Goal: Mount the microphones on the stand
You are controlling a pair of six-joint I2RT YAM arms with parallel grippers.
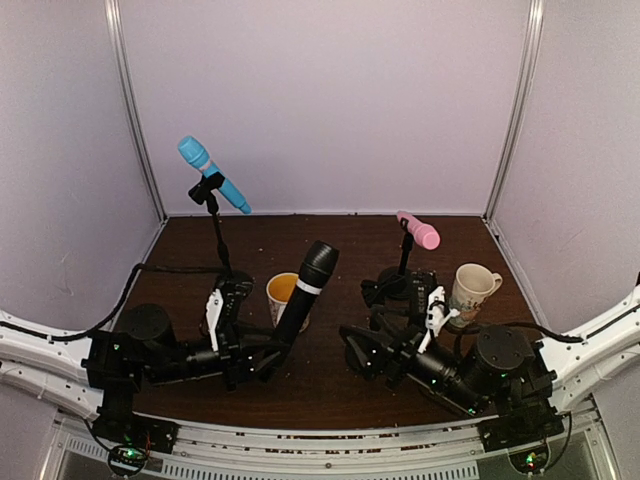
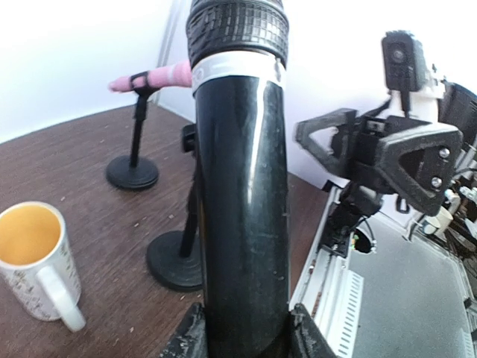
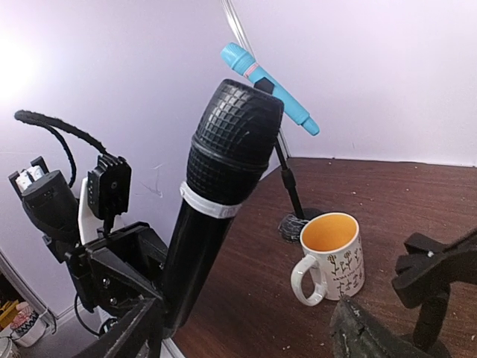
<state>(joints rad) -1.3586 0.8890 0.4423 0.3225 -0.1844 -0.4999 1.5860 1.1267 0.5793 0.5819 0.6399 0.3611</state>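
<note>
My left gripper is shut on the lower body of the black microphone, which leans up to the right with its head high. My right gripper is open and empty, and it is off to the right of the microphone. An empty black stand stands to the right of the black microphone; its clip shows at the right of the right wrist view. The light blue microphone and the pink microphone each sit clipped on their own stand.
A white mug with a yellow inside stands mid-table behind the black microphone. A second white mug stands at the right beside the right arm. White walls close in the back and sides.
</note>
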